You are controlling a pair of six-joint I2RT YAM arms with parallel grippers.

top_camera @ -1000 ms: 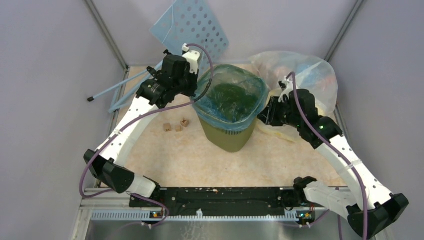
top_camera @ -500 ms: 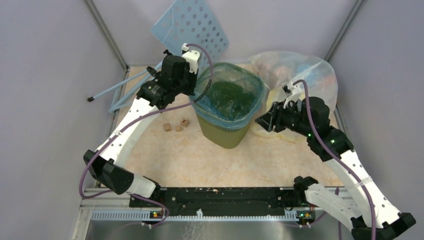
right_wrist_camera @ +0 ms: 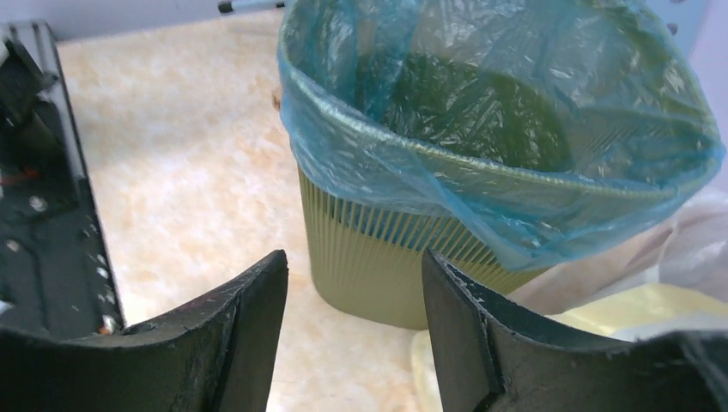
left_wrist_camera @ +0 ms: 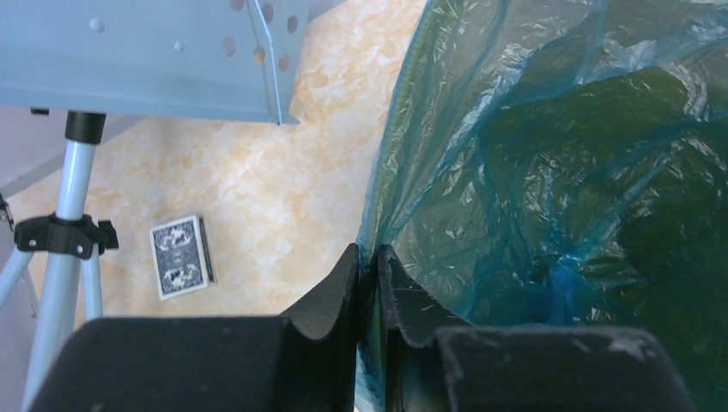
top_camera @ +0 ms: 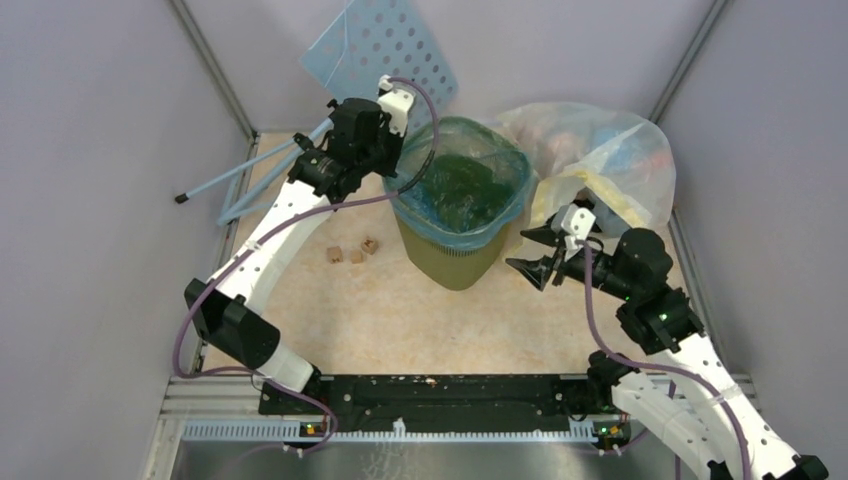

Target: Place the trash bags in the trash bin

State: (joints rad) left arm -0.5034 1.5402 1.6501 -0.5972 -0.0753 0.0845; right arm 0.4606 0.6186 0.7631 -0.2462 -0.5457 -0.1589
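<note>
Your trash bag (top_camera: 462,190), the thin light-blue one, sits inside the trash bin (top_camera: 455,262). Its mouth is folded out over the rim, and a crinkled blue collar hangs a little way down the olive ribbed sides. The film lines the inside, so the green shows through it.

At the bin's left rim, your left gripper (left_wrist_camera: 367,257) has its jaws almost together. The bag's edge runs up through the narrow slit between them, so it is pinching the film there.

To the bin's right and a little nearer the arm bases, your right gripper (top_camera: 522,252) stands apart from the bin. Its fingers are spread wide with nothing between them, and they point at the bin's side.

Behind the bin to the right, touching or just beside it, lies the clear bag (top_camera: 600,160) stuffed with colourful things. Behind the bin to the left, the perforated panel (top_camera: 385,45) leans against the back wall, with the tripod (top_camera: 250,175) legs below it.

Left of the bin, three wooden cubes (top_camera: 350,252) rest on the table (top_camera: 350,320). The left wrist view also shows a card pack (left_wrist_camera: 180,256) on the table left of the bin.
</note>
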